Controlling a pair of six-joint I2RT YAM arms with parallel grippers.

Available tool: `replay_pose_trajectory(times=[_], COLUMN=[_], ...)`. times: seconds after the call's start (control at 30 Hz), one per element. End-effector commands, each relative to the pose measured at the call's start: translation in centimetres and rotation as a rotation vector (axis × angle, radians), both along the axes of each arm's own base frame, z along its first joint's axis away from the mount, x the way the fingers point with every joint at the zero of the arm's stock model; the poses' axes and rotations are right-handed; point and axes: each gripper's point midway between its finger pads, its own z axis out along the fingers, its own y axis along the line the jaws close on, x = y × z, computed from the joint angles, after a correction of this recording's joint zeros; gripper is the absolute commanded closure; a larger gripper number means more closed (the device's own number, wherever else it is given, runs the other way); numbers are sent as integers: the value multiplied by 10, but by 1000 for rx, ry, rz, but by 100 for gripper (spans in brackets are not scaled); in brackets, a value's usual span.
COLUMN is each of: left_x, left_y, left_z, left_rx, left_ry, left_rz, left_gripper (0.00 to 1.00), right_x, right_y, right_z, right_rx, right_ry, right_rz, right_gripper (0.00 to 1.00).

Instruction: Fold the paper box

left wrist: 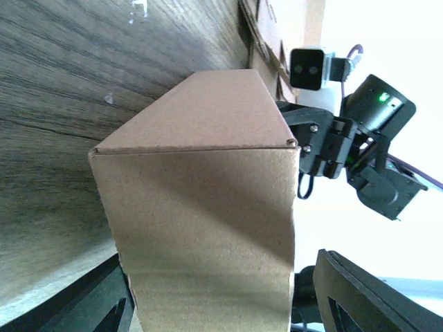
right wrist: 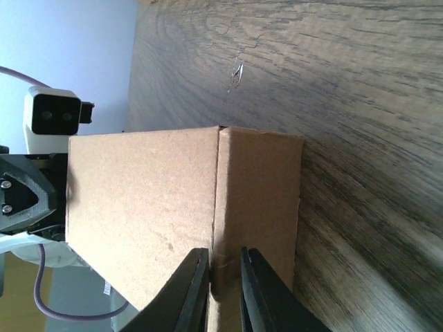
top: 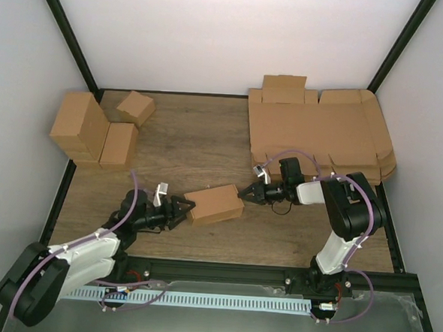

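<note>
The paper box (top: 214,205) is a closed, long brown cardboard box lying on the wooden table between the two arms. My left gripper (top: 183,209) straddles its left end and is open. In the left wrist view the box (left wrist: 201,207) fills the space between the jaws; the left finger (left wrist: 104,304) lies against its side, while the right finger (left wrist: 353,290) stands a little apart from it. My right gripper (top: 244,191) is at the box's right end. In the right wrist view that gripper (right wrist: 225,277) is shut on a folded edge of the box (right wrist: 145,200).
A thick pile of flat cardboard sheets (top: 317,134) lies at the back right, just behind the right arm. Several finished brown boxes (top: 96,132) stand at the back left. Black frame posts and white walls enclose the table.
</note>
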Motion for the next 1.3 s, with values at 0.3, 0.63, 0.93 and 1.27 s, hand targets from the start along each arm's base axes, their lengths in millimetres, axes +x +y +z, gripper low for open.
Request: replay_pose_trajectory(times=[0.3,0.63,0.93,1.27], left_x=[-6,-8,-11,-11], left_y=[3,-1,-2,-10], left_z=[6,4,4,5], left_rx=[-63,-52,-70,-61], left_ry=[8,30,50,44], left_rz=[81,110,108,77], left_gripper=[28,32,43,39], right_x=[6,6,7,9], right_y=[-5,-6,-6,-5], right_z=[-6,-6,-5,0], right_rx=[-30,-33,-30,-24], right_ry=[8,9,9,0], right_rz=[-34,-39,-40,-38], right_gripper=[85,85,85,85])
